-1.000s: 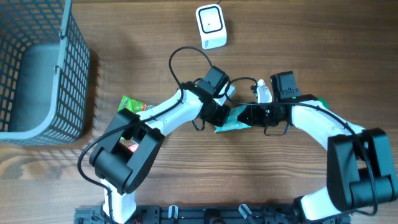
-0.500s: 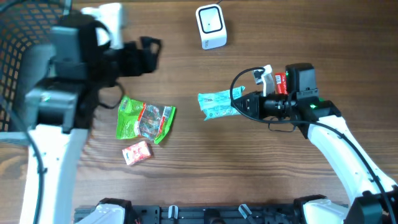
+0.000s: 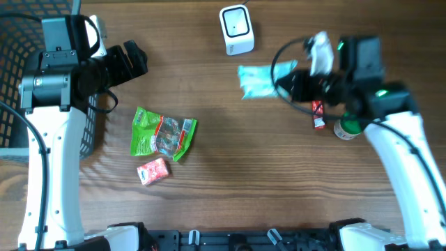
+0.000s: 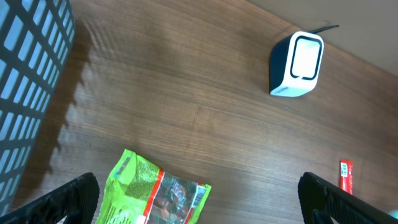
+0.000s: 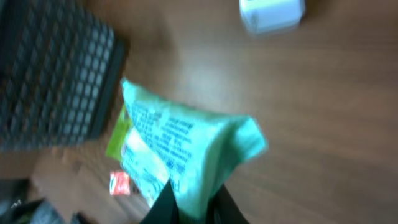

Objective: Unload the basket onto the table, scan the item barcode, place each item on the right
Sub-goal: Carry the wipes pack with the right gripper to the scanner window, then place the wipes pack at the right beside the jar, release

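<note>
Right gripper (image 3: 287, 84) is seen from overhead pinched shut on one end of the mint packet (image 3: 256, 78). The packet is held out in the upper middle of the frame, just right of and slightly below the scanner (image 3: 237, 29), without touching it. Left gripper (image 3: 132, 59) is spread wide and empty at upper left, beside the basket (image 3: 10, 84), well apart from the work. A black cable (image 3: 279, 59) is looped close by the packet. It could be dragged across the scanner window, and the read would then be blocked.

From the left wrist, the scanner is shown at upper right with its window turned up and outward; the packet is not caught in this view. A green bag (image 4: 155, 196) and a red stick (image 4: 346, 175) are seen on the wood low in the frame, both well apart from the scanner, so a stray read is judged unlikely.

From the right wrist, everything is blurred. The packet is gripped by a narrow strip at the bottom edge, and the rest stands free, folded over toward the right. Print can be seen on the near face, but no barcode can be made out. A miss would follow if the coded side were presented away from the window or creased across. With so little of it pinched, the packet could also droop or be slipped loose when the wrist is turned.
</note>
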{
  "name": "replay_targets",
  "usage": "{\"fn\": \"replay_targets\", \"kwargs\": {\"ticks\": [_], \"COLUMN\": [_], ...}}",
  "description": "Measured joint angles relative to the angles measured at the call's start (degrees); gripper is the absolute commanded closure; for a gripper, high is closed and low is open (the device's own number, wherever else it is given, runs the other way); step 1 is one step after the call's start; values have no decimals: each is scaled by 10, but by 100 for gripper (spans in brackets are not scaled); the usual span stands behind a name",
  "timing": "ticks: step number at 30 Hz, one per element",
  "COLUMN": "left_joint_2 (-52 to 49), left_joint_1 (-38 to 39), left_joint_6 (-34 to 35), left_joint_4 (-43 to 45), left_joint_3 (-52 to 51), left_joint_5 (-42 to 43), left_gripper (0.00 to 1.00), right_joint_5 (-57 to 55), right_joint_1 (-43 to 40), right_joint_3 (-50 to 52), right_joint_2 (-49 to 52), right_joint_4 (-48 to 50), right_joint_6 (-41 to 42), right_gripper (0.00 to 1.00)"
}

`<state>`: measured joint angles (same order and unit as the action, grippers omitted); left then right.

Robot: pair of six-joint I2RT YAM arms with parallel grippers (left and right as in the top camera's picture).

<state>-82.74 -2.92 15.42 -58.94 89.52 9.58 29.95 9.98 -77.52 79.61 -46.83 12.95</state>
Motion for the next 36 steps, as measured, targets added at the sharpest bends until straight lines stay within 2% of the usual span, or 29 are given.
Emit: {"fn": "replay_targets", "kwargs": {"ticks": [4,5,7,11,15,20,22,25,33,36], "left_joint_2": [0,0,-1,-1,-1,-1,-2,-2,-2,-2], "left_joint_1": [0,0,0,0,0,0,0,0,0,0], "left_joint_6": [0,0,0,0,0,0,0,0,0,0], "left_joint_4": [1,0,0,0,0,0,0,0,0,0], "left_joint_3": [-1,0,0,0,-1,-1,0,0,0,0], "left_joint_5": [-3,-3,-3,-3,-3,-4,-3,-4,-3,-3], "left_gripper": [0,0,0,0,0,0,0,0,0,0], "right_joint_5": [-136,-168,-251,-431,-633,-798,-826,-843,-862,-823], "right_joint_1": [0,2,26,114,194,241,252,257,270,264], "right_joint_3": [-373,-451,-542,-549,-550,-547,-546,-546,-546,-545], "right_joint_2": [103,138,196,279,413,554,585,615,655,622], "right_joint_4": [-233,-244,-243,-173,-107,63,126,147,153,88], "right_joint_6": [-23,-35,-80,-170,-252,-368,-412,-444,-466,-438], "right_gripper": [96,96,96,96,96,96,96,96,96,96]}}
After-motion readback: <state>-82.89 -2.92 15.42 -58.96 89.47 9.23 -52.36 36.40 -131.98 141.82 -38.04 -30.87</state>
